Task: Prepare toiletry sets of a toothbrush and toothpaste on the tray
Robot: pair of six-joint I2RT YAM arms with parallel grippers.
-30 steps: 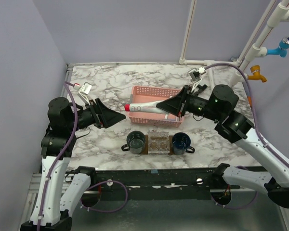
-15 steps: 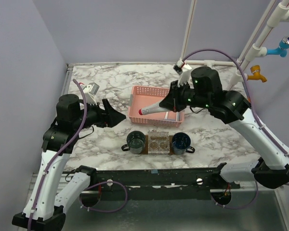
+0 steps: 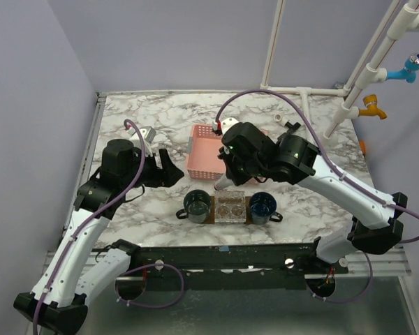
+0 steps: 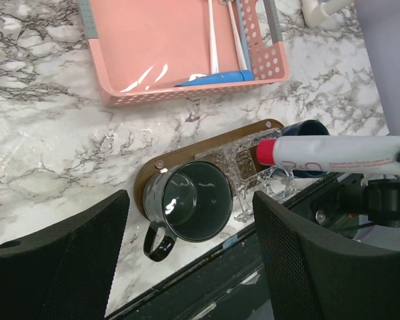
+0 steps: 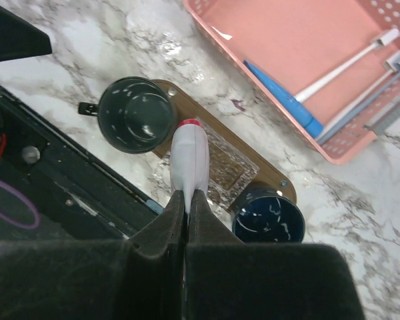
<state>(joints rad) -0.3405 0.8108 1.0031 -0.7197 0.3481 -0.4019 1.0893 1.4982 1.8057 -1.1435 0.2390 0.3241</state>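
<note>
marble table (image 3: pixel 126 118), lilac walls (image 3: pixel 181 42); your right gripper (image 5: pixel 188 197) carries the toothpaste (image 5: pixel 190 157) over the tray (image 4: pixel 180 155).
its fingers are clenched on the tube's flat tail, with the red cap pointing away from them, just above the tray at the clear holder between a dark green mug (image 5: pixel 135 115) and a blue one. the toothbrush (image 5: pixel 350 67) lies in the pink basket (image 4: pixel 153 40), ahead and to the right of those fingers. your left gripper (image 4: pixel 190 195) is spread wide and holds nothing, with the green mug below it.
</note>
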